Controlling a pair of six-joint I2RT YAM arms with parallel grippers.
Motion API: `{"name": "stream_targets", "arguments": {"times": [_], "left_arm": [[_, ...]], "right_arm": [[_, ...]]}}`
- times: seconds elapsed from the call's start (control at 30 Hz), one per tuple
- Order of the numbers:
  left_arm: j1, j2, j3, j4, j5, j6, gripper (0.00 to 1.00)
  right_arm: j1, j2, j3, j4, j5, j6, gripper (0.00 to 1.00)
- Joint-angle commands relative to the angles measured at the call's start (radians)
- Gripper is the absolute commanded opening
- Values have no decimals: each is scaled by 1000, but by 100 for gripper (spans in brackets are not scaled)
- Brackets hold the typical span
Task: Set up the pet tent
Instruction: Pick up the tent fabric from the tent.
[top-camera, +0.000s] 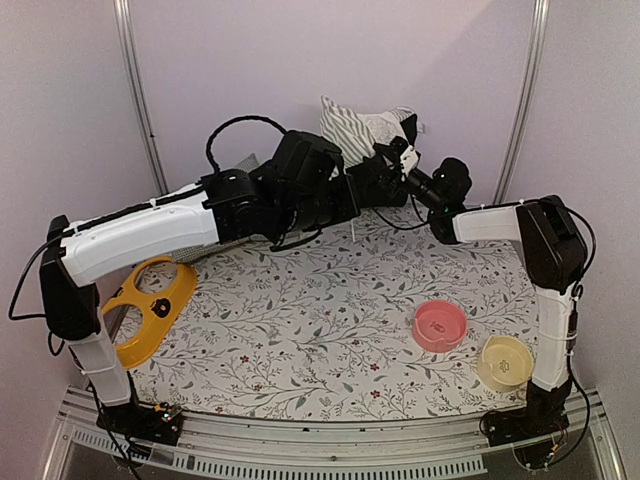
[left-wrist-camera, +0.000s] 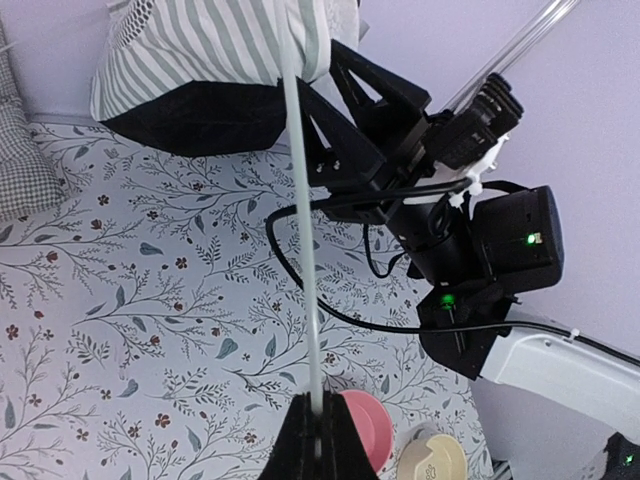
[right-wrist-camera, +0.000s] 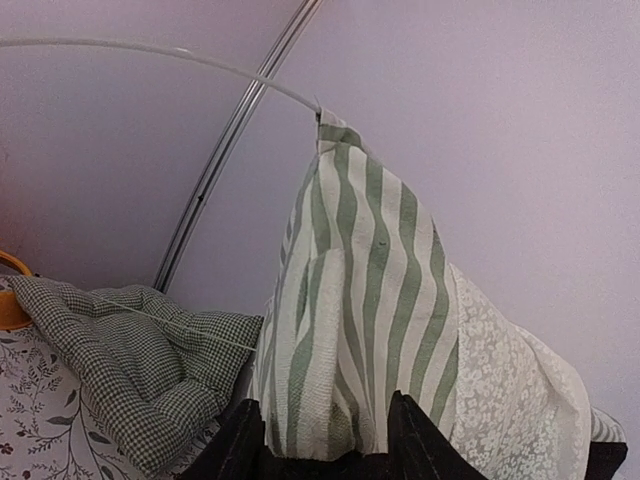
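Green-and-white striped cloth marks the pet tent (top-camera: 362, 128), bunched up at the far middle edge of the surface (top-camera: 300, 330), close to the back wall. From above, the left arm (top-camera: 150, 232) stretches across from the left and the right arm (top-camera: 495, 222) bends in from the right, and the two meet at the tent. Nearer the bases, on the flowered cloth, sit a pink bowl (top-camera: 440, 325) and a cream bowl (top-camera: 505, 360) just to its right. A yellow two-hole feeder (top-camera: 150, 305) lies at the left edge, partly under the left arm.

From the left wrist, the jaws are closed tight on a thin pale pole (left-wrist-camera: 305, 250), which runs straight away from them up to the striped fabric. The right arm's black head sits just right of the pole, up against the tent. A checked cushion (left-wrist-camera: 20, 165) shows at the left edge.

From the right wrist, the striped fabric stands up in a peak between the two dark jaws, one on each side of it. I cannot tell whether they are pressing it or only around it. A white flowery mesh panel (right-wrist-camera: 510, 400) hangs to the right of the stripes. A pole arcs in from the left to the tip of the peak. The cushion lies crumpled low on the left.
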Motion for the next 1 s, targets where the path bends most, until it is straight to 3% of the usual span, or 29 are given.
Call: {"name": "stream_targets", "arguments": {"times": [0.0,0.33,0.47,0.7,0.97], "left_arm": [[33,21,18,-10,0,32,0],[41,28,24,-10,4,32,0],[43,24,21,-3,6,26,0],[88,21,-3,119,70,-33,0],[131,62,55,273,-10,-56,0]], "right_arm": [[9,42,82,-76,0,-19,42],[24,52,135,-105,9,-39,26],[35,37,117,-119,15,-54,0],[110,-102,-242,180,93,-168,0],[178,-180,-520,440,178,-237,0]]}}
